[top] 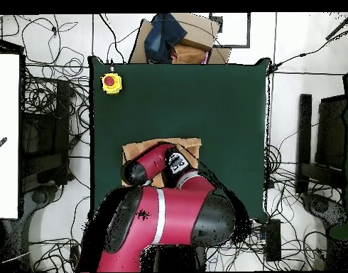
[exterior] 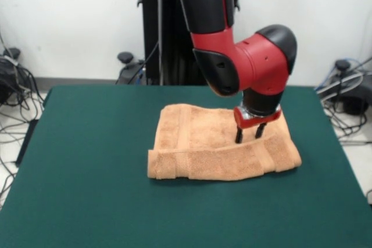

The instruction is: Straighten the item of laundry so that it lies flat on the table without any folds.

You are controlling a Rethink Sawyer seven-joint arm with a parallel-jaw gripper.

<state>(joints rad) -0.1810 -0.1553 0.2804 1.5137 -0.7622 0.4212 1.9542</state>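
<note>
Towel [exterior: 221, 146] folded double on the table [exterior: 87, 190], fold along near edge. Gripper [exterior: 249, 133] over towel's right part, fingers apart, holding nothing, tips at the cloth.

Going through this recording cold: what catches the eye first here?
The red and black arm coming down over the middle of the green table. Its gripper hangs open just above an orange-tan towel, which lies folded over itself. From overhead, a yellow box with a red button sits at a table corner.
</note>
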